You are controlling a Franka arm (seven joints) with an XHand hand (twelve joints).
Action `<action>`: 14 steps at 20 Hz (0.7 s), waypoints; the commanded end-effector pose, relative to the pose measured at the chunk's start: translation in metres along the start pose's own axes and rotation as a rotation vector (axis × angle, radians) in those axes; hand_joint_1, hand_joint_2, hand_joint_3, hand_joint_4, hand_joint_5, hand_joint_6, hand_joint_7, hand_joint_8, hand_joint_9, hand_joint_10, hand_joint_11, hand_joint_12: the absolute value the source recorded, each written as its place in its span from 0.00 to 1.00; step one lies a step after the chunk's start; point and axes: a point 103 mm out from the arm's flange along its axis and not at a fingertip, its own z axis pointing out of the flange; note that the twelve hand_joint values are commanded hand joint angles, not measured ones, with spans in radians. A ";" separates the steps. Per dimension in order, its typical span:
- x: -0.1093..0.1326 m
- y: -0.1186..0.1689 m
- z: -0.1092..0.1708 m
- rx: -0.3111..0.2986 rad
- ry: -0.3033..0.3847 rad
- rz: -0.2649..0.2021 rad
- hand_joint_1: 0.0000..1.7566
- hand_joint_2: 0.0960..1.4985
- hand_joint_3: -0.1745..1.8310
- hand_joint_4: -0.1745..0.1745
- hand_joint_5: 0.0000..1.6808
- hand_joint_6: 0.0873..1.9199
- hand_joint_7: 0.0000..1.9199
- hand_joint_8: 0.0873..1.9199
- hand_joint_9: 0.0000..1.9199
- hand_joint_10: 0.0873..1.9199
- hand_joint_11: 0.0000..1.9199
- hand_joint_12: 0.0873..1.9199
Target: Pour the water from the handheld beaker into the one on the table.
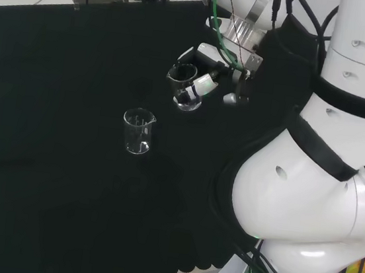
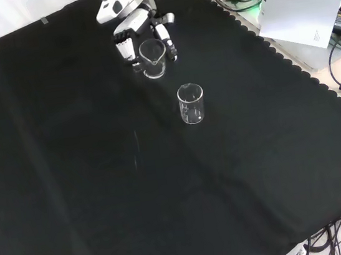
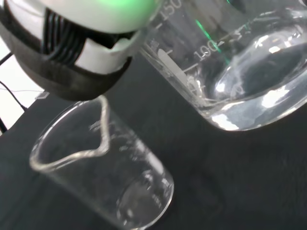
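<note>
Two beakers here — the hand (image 2: 135,28), fingers curled round the handheld beaker (image 2: 153,59), hovers near the table beaker (image 2: 191,103) — tipping now would likely spill onto cloth.

Clear glass on black cloth

Two colourless beakers, one (image 2: 191,103) mid-frame and one (image 2: 153,58) in the upper centre, stand out against the plain black cloth (image 2: 104,193); the hand (image 2: 135,28) is black and white, and a white paper sheet (image 2: 297,16) lies upper right.
</note>
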 end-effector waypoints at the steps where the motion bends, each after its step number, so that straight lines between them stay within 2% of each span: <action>1: 0.026 -0.031 0.001 0.059 -0.011 0.043 0.69 0.67 0.00 0.06 0.86 0.06 0.91 0.07 0.98 0.00 0.80 0.20; 7: 0.037 -0.035 0.011 0.204 -0.087 0.072 0.70 0.67 0.00 0.05 0.86 0.06 0.91 0.07 0.98 0.00 0.79 0.20; 10: 0.038 -0.029 0.014 0.273 -0.141 0.095 0.70 0.67 0.00 0.01 0.86 0.06 0.92 0.08 0.98 0.00 0.79 0.21; 14: 0.038 -0.018 0.014 0.363 -0.200 0.131 0.70 0.67 0.00 0.00 0.86 0.07 0.92 0.08 0.98 0.00 0.80 0.21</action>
